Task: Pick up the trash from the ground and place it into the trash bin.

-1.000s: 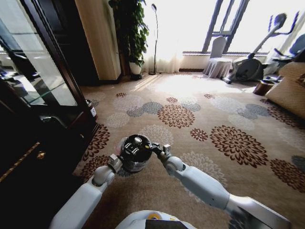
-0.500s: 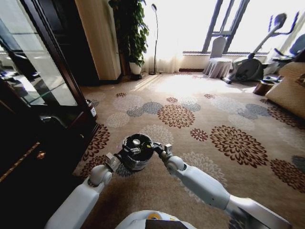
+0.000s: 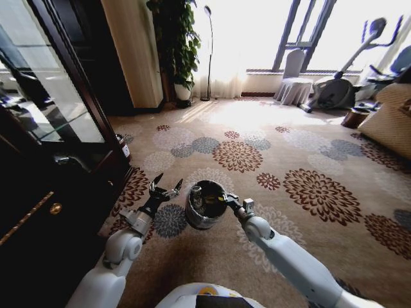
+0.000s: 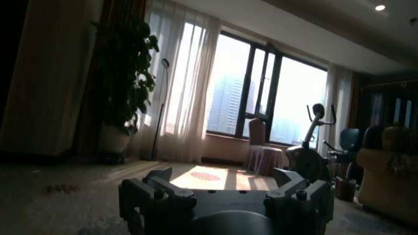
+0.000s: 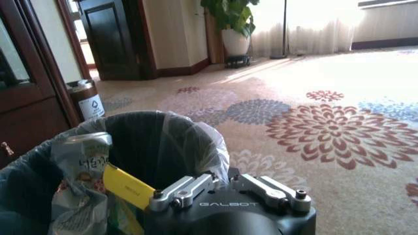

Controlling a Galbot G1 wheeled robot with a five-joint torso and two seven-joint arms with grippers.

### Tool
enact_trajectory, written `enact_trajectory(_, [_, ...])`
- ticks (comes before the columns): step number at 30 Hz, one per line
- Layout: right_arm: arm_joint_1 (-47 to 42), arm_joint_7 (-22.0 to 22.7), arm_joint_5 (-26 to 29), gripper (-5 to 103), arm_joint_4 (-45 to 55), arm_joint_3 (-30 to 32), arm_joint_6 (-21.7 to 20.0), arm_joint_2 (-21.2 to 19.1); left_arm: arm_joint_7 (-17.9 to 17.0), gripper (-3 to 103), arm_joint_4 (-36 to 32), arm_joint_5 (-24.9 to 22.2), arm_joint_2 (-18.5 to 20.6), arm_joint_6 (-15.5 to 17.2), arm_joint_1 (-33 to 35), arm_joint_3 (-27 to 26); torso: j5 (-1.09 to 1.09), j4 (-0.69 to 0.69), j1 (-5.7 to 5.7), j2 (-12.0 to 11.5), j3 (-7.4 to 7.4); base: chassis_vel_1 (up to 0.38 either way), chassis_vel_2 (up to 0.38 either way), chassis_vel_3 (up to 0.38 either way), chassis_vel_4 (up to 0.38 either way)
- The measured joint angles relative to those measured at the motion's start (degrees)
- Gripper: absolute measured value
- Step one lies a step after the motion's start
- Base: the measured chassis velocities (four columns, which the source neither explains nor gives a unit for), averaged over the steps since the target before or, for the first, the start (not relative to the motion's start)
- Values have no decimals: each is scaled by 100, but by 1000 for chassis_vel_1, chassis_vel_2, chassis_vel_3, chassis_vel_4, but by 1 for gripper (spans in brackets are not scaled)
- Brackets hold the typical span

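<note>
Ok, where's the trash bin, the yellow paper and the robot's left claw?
trash bin (image 3: 192, 217), head view, outer wall.
yellow paper (image 5: 127, 186), right wrist view, flat face.
left gripper (image 3: 164, 187), head view, between the open fingertips.

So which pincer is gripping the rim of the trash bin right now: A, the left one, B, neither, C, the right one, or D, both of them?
C: the right pincer is closed on the rim of the trash bin, while the left pincer hangs open above the carpet beside the bin, apart from it.
</note>
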Motion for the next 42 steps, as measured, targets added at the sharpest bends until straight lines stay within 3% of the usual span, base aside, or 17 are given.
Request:
enact_trajectory(2, [-125,-9,-20,3,98,149,12,-86,-60,100,-38,0,-82,-23,104,-56,0,0,0,0,0,0,0,0,0])
enact_trajectory(6, [-531,-69,-179,3,423,681,142,-242,-257,100,18,376,-418,-409,332,-341,2,2,0,0,0,0,0,0,0])
enact_trajectory(8, [-873,-170,-378,3,635,1171,239,-225,-457,100,23,531,-683,-498,523,-465,1,4,0,0,0,0,0,0,0])
enact_trajectory(15, [-1860,-469,-657,3,1064,2009,452,-35,-513,100,9,723,-796,-747,986,-428,1,2,0,0,0,-76,-76,76,79])
enact_trajectory(28, [-2692,-781,-851,3,1330,2736,704,290,-310,100,24,882,-920,-847,1041,-161,-1,2,0,0,1,-267,-256,247,246])
enact_trajectory(42, [-3012,-846,-923,3,1643,2909,771,535,-288,100,129,851,-923,-871,1022,-133,-4,1,1,0,1,-350,-350,355,362])
